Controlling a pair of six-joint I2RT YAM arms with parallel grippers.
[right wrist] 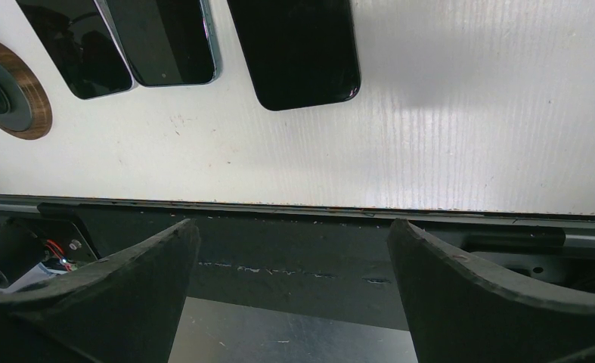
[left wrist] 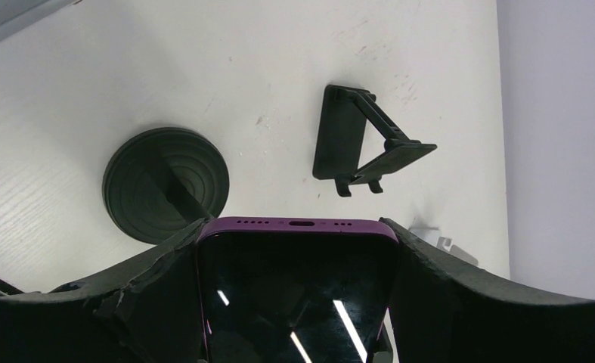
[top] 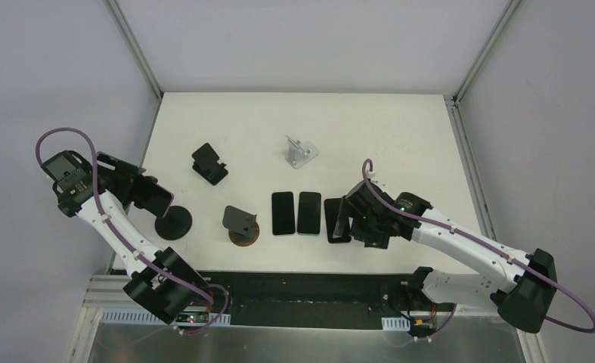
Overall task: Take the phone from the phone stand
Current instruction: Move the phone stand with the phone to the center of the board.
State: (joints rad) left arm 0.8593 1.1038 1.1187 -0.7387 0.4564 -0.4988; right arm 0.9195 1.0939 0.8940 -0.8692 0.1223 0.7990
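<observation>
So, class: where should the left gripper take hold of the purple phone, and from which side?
Grip the purple phone across its two long edges, coming from the end with its charging port: its narrow width fits between the fingers of the left gripper.

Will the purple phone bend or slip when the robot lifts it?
Probably stiff: the purple phone shows a straight, hard edge. Its glossy glass reflects lights, so it might be slippery, though the padded fingers of the left gripper hug both sides.
</observation>
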